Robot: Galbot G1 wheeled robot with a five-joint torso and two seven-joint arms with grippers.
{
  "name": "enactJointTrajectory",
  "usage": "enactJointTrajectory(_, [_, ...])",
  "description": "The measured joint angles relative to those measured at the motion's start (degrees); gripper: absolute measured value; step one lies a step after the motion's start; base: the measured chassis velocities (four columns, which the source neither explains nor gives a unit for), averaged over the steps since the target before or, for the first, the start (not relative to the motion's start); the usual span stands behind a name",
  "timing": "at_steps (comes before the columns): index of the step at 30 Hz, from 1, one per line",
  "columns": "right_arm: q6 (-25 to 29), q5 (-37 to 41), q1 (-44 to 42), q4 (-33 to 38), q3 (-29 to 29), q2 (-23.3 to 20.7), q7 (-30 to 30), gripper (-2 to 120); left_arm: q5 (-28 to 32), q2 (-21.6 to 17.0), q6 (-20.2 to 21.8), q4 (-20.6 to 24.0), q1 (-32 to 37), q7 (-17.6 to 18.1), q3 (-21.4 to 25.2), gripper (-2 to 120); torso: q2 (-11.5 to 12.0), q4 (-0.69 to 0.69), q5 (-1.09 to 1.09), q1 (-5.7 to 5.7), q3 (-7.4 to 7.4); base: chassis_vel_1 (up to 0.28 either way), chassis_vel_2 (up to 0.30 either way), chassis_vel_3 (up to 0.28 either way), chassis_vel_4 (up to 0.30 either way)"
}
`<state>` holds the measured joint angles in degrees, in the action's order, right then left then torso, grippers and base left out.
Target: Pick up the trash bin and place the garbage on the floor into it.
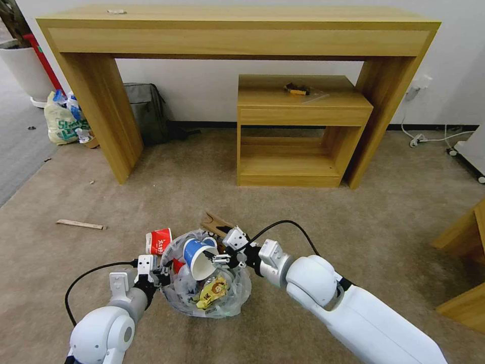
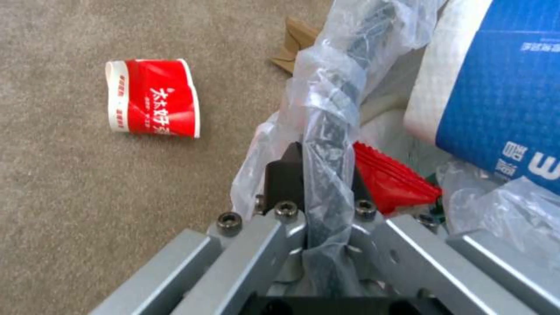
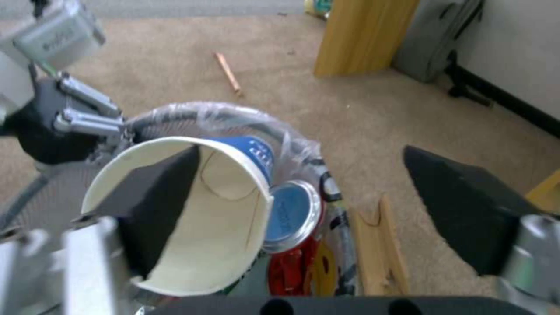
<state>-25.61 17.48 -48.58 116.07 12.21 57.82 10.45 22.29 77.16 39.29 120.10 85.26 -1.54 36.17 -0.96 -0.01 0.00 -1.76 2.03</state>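
Observation:
The trash bin (image 1: 222, 298), lined with a crinkly plastic bag, is low over the beige floor (image 1: 328, 217) in front of me. My left gripper (image 1: 160, 275) (image 2: 323, 153) is shut on its near-left rim (image 2: 330, 113), bag and all. A blue paper cup (image 1: 198, 257) (image 3: 192, 210) lies tilted over the bin's mouth. My right gripper (image 1: 222, 259) (image 3: 300, 151) is open, one finger (image 3: 155, 197) inside the cup, the other (image 3: 467, 210) far from it. Wrappers and a can (image 3: 288, 216) lie in the bin. A red cup (image 1: 159, 240) (image 2: 153, 98), a cardboard scrap (image 1: 217, 222) and a stick (image 1: 81, 224) are on the floor.
A long wooden desk (image 1: 237, 35) spans the back, with a low shelf unit (image 1: 298, 131) beneath it. A grey backpack (image 1: 146, 114) and a yellow-green shopping bag (image 1: 63, 121) sit at the back left. Cables (image 1: 434, 137) and wooden furniture (image 1: 465, 273) are on the right.

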Motion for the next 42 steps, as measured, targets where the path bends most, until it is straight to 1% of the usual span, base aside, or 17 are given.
enactJointTrajectory(1, [-0.32,0.78,-0.3,0.78,-0.8,-0.19,-0.14,98,0.05,0.09,0.0,0.09,0.01,0.02,0.14,0,0.0,0.0,0.0,0.0,0.0,0.0,0.0,0.0,0.0])
enactJointTrajectory(5, [-0.77,2.81,-0.84,2.22,-2.17,-1.01,-0.34,100,0.09,0.23,0.01,0.22,0.04,0.03,0.34,0,0.0,0.0,0.0,0.0,0.0,0.0,0.0,0.0,0.0])
enactJointTrajectory(7, [-0.78,2.99,-0.9,2.37,-2.33,-1.11,-0.36,100,0.11,0.25,0.01,0.26,0.04,0.03,0.35,0,0.0,0.0,0.0,0.0,0.0,0.0,0.0,0.0,0.0])
enactJointTrajectory(10, [-0.83,4.35,-1.47,3.66,-3.89,-1.66,-0.73,100,0.35,0.34,0.0,0.49,0.08,0.06,0.64,0,0.0,0.0,0.0,0.0,0.0,0.0,0.0,0.0,0.0])
enactJointTrajectory(12, [-0.83,5.3,-2.07,4.04,-6.08,-1.72,-1.42,100,0.63,0.48,0.0,0.52,0.16,0.27,1.05,0,0.0,0.0,0.0,0.0,0.0,0.0,0.0,0.0,0.0])
enactJointTrajectory(14, [-0.82,5.42,-2.16,4.04,-6.38,-1.71,-1.56,100,0.69,0.53,0.01,0.55,0.18,0.31,1.13,0,0.0,0.0,0.0,0.0,0.0,0.0,0.0,0.0,0.0])
enactJointTrajectory(16, [-0.6,7.78,-3.4,3.67,-9.65,-1.18,-5.71,100,1.37,0.91,0.02,0.92,0.34,0.65,1.82,0,0.0,0.0,0.0,0.0,0.0,0.0,0.0,0.0,0.0])
enactJointTrajectory(17, [-0.6,7.78,-3.4,3.67,-9.65,-1.18,-5.71,100,1.37,0.91,0.02,0.92,0.34,0.65,1.82,0,0.0,0.0,0.0,0.0,0.0,0.0,0.0,0.0,0.0])
enactJointTrajectory(19, [0.0,9.8,-4.4,2.43,-11.47,-0.67,-10.88,100,1.76,0.9,0.02,1.1,0.46,0.77,2.35,0,0.0,0.0,0.0,0.0,0.0,0.0,0.0,0.0,0.0])
enactJointTrajectory(20, [0.0,9.8,-4.4,2.43,-11.47,-0.67,-10.88,100,1.76,0.9,0.02,1.1,0.46,0.77,2.35,0,0.0,0.0,0.0,0.0,0.0,0.0,0.0,0.0,0.0])
enactJointTrajectory(22, [1.01,10.15,-5.56,0.5,-13.42,0.39,-14.38,100,2.21,0.66,0.02,1.12,0.55,0.79,2.74,0,0.0,0.0,0.0,0.0,0.0,0.0,0.0,0.0,0.0])
enactJointTrajectory(25, [1.56,9.82,-6.41,-0.72,-14.78,1.54,-16.02,100,2.4,0.5,0.03,1.22,0.58,0.79,2.97,0,0.0,0.01,-0.01,0.0,0.0,0.0,0.0,0.0,0.0])
enactJointTrajectory(26, [2.1,8.94,-7.57,-1.51,-17.01,3.11,-15.96,100,2.61,0.42,0.03,1.43,0.65,0.81,3.21,0,0.0,0.0,0.01,0.0,0.0,0.0,0.0,0.0,0.0])
enactJointTrajectory(28, [2.2,8.71,-7.85,-1.6,-17.58,3.49,-15.69,100,2.64,0.4,0.03,1.49,0.67,0.81,3.25,0,0.0,0.0,0.0,0.0,0.0,0.0,0.0,0.0,0.0])
enactJointTrajectory(30, [2.78,7.74,-9.64,-1.79,-20.76,6.13,-14.69,100,2.78,0.36,0.03,1.7,0.78,0.81,3.33,0,0.0,0.01,0.0,0.0,0.0,0.0,0.0,0.0,0.0])
enactJointTrajectory(32, [2.96,7.3,-10.73,-1.64,-22.45,7.19,-14.38,100,2.81,0.36,0.03,1.72,0.82,0.81,3.34,0,0.0,0.0,0.0,0.0,0.0,0.0,0.0,0.0,0.0])
enactJointTrajectory(42, [3.6,5.64,-13.5,-0.9,-26.88,8.04,-13.37,100,3.05,0.21,-0.07,1.93,0.97,0.71,3.25,0,0.0,-0.01,0.0,0.0,0.0,0.005,0.003,-0.004,-0.008])
